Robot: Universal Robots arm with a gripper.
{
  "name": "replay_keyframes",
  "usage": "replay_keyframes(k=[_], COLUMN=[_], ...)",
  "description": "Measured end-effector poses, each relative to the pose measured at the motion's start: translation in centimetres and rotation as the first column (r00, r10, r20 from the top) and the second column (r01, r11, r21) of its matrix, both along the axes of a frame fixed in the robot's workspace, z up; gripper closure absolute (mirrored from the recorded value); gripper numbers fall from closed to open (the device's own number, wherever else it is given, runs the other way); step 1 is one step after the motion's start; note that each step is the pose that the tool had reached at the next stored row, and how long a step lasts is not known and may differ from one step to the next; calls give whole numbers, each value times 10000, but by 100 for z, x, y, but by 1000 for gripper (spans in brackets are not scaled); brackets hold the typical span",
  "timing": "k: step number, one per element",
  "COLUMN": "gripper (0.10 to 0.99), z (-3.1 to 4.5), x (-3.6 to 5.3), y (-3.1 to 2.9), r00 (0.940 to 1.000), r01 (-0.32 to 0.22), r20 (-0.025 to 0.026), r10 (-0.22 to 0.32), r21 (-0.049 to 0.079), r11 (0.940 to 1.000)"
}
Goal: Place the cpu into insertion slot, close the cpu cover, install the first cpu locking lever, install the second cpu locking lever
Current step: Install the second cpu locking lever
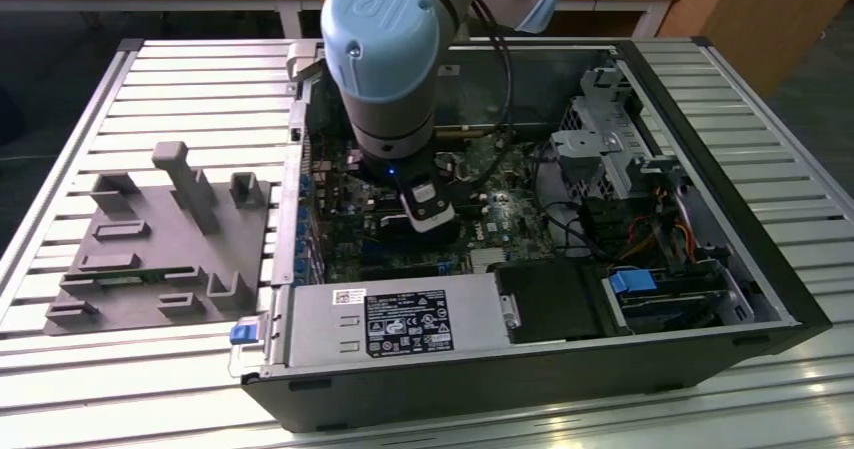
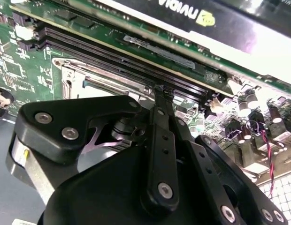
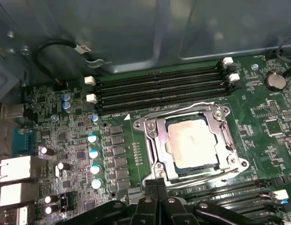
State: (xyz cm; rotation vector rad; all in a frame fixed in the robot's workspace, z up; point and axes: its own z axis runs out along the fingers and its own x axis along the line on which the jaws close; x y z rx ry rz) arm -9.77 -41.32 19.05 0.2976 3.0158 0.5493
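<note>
The cpu (image 3: pixel 192 144) sits flat in the slot (image 3: pixel 160 165) on the green motherboard (image 3: pixel 267 126), its dull metal top showing through the window of the silvery cover (image 3: pixel 152 127), which lies down around it. In the first wrist view the chip's top looks smeared and pale, and the frame's edges run close along all four of its sides. Four long black memory slots (image 3: pixel 162 86) lie just beside the socket on the side toward the case wall, with white clips at their ends, and a row of small round capacitors (image 3: pixel 93 153) stands near the socket's other flank. The gripper (image 3: pixel 157 183) hangs just above the edge of the socket, its black fingers (image 3: pixel 150 194) pressed together with no gap visible between them and nothing held. In the second wrist view the same thin black fingertip (image 2: pixel 162 93) points at the rim of the metal frame, next to the long slots, with a graphics card (image 2: pixel 183 18) beyond. In the exterior view the arm (image 1: pixel 387 59) reaches down into the open computer case (image 1: pixel 747 299) over the board, and a grey fixture tray (image 1: pixel 147 239) lies on the slatted table (image 1: pixel 80 389) to the exterior view's left of the case.
</note>
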Motion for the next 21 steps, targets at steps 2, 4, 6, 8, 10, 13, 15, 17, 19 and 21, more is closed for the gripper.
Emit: replay_keyframes(k=[2, 4, 6, 8, 10, 13, 15, 17, 19, 21], gripper=[980, 980, 980, 980, 980, 980, 980, 980, 980, 980], z=[-7, -15, -24, -34, -44, -60, -60, -55, -27, 7], x=[-6, -18, -33, -46, -56, -70, -71, -72, -72, -72], y=[5, 9, 14, 19, 22, 24, 24, 25, 25, 25], r00=[10000, 10000, 10000, 10000, 10000, 10000, 10000, 10000, 10000, 10000], r01=[3, 1, 2, 1, 1, 1, 0, 1, 1, 2], r20=[0, 0, 0, 0, 0, -1, -2, 0, 0, 0], r10=[-3, -1, -2, -1, -1, -1, 0, -1, -1, -2], r21=[49, 70, 86, 103, 109, 108, 106, 109, 113, 113], r11=[10000, 10000, 10000, 9999, 9999, 9999, 9999, 9999, 9999, 9999])
